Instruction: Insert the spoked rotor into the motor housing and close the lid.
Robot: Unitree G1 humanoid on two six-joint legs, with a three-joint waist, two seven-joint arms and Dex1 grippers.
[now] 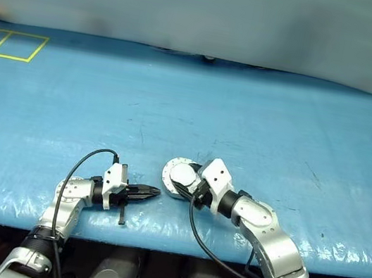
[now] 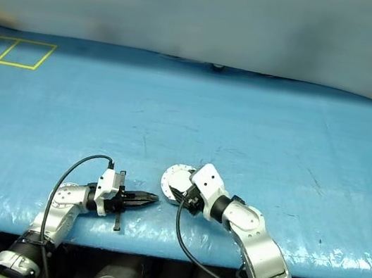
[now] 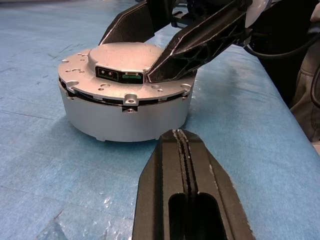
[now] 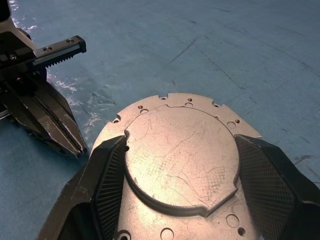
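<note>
Closing: I judge the lid (image 4: 182,150) already down on the motor housing (image 3: 125,117).
Left hand (image 1: 152,192): fingers together, empty, beside the housing.
Right hand (image 4: 180,165): fingers apart, straddling the lid's raised disc.
Housing: on the blue surface (image 1: 260,123).
Next: I'd press the lid flush.

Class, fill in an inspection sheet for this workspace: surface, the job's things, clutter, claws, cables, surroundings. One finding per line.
Surface: blue table cover, creased, scuffed in places.
Job's things: lid lies down on the motor housing, plain grey face up; a thin dark seam shows between them. Spoked rotor: nothing seen.
Clutter: nothing seen.
Claws: right claw spans the lid's raised centre, a finger at each side, contact unclear; left claw shut, empty, pointing at the housing with a gap.
Cables: black cable loops over the left wrist; another hangs under the right wrist.
Surroundings: yellow floor-style markings at the far left; pale wall behind.
</note>
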